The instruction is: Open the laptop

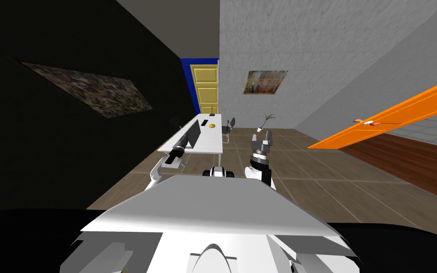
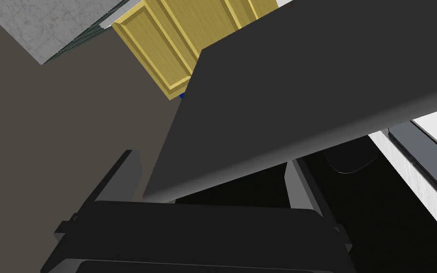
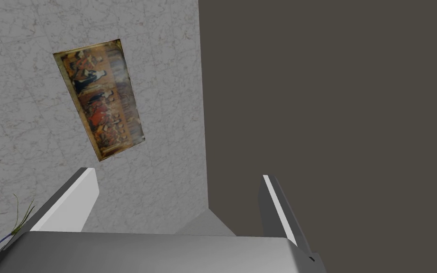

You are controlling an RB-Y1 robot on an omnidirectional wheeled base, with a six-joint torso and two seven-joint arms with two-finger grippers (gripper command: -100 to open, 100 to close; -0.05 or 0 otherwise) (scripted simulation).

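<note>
1. A long white table (image 1: 211, 142) stands on a floor of brown tiles (image 1: 307, 175).
2. Beyond the table's far end is a yellow panelled door (image 1: 205, 90) in a blue frame.
3. Right of the table, a rough grey wall (image 1: 307, 42) carries a framed painting (image 1: 265, 82).
4. Further right of the table stands a flat orange door (image 1: 402, 113).
5. Left of the table, a black wall (image 1: 47, 142) carries a long dark picture (image 1: 89, 90).

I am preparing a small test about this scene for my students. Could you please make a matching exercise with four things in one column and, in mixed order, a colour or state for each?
Things:
1. laptop lid
2. right claw
3. panelled door
4. table

Descriptions:
A. white
B. yellow
C. dark grey, its edge between the fingers of the open left claw
D. fingers apart, holding nothing

Pairs: 1-C, 2-D, 3-B, 4-A
</note>
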